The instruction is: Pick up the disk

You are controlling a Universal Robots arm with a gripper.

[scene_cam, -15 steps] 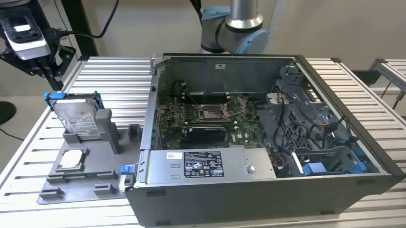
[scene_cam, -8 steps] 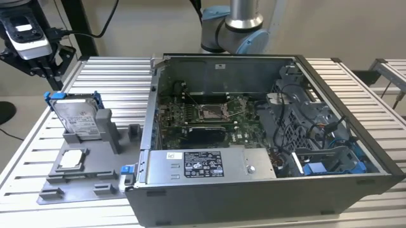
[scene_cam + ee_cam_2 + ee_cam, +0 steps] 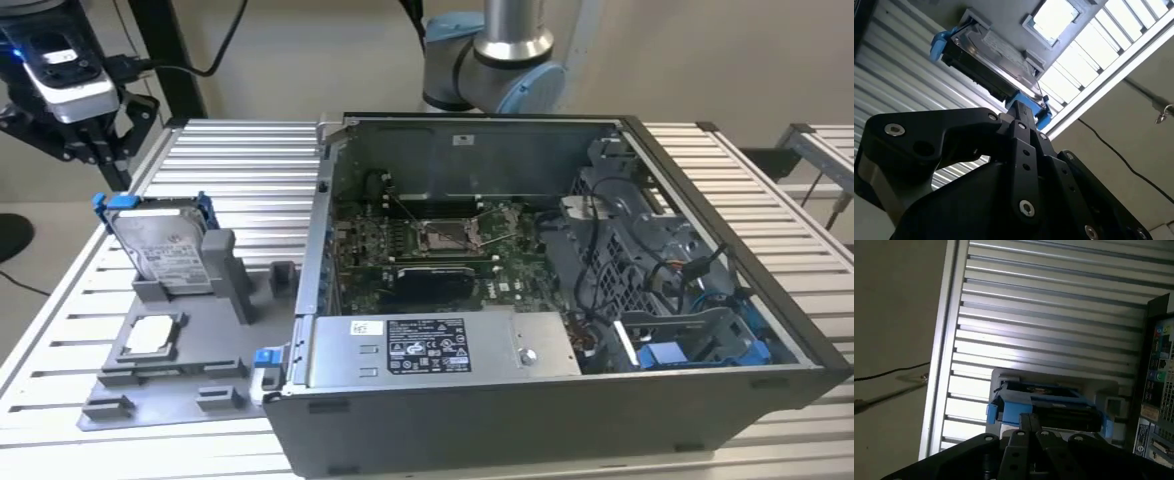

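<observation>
While the gripper [image 3: 107, 160] hovers, the disk [image 3: 163, 245] stands just beneath.

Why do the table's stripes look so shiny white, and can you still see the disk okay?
Second wrist view: glare washes the table slats white past the disk, whose edge is shadowed. First wrist view: a bright patch lies on the table slats, and the disk looks dark. Exterior view: the light is even, and the disk's white label is clear.

Workshop: open computer case [image 3: 534, 425], slatted table [image 3: 240, 160]
</observation>
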